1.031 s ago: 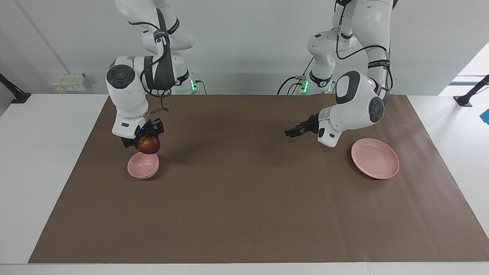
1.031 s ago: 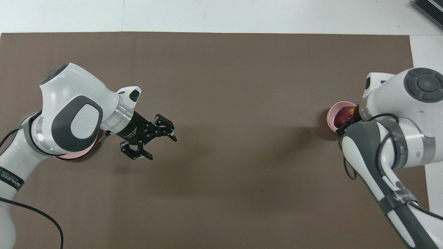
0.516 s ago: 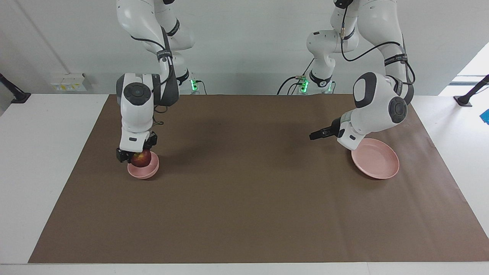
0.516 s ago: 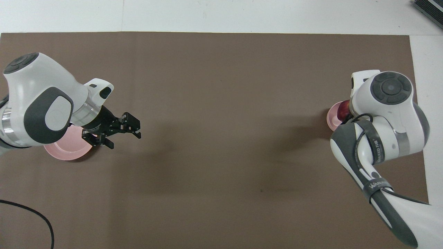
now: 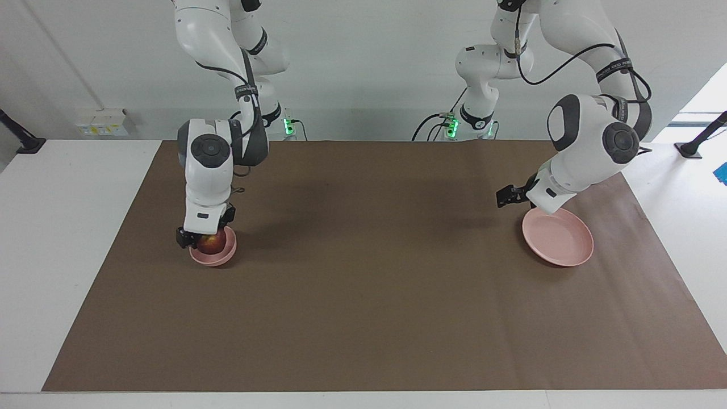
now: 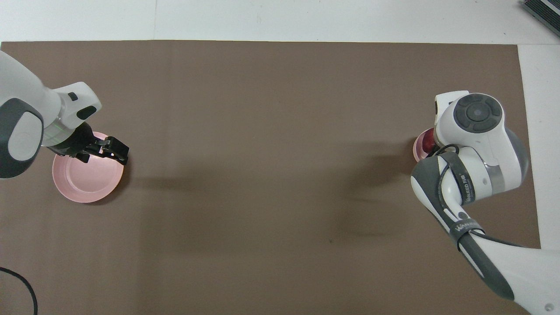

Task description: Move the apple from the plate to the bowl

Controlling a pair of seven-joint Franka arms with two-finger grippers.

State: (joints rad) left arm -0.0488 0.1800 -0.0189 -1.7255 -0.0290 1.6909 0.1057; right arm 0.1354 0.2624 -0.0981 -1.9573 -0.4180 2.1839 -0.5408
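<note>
The small dark red apple (image 5: 212, 243) sits low inside the pale pink bowl (image 5: 225, 255) at the right arm's end of the table. My right gripper (image 5: 204, 238) reaches straight down into the bowl and is shut on the apple. In the overhead view the right arm covers most of the bowl (image 6: 416, 151); only a sliver of the apple (image 6: 427, 141) shows. The wide pink plate (image 5: 562, 247) (image 6: 85, 181) lies bare at the left arm's end. My left gripper (image 5: 504, 197) (image 6: 116, 152) hovers open over the plate's rim, holding nothing.
A brown mat (image 5: 363, 295) covers the table, with white tabletop (image 5: 68, 227) around it. A black cable (image 6: 17, 280) loops near the left arm's base.
The right gripper has come down with the apple from above the bowl into it. The left arm has drawn back from the table's middle to over the plate.
</note>
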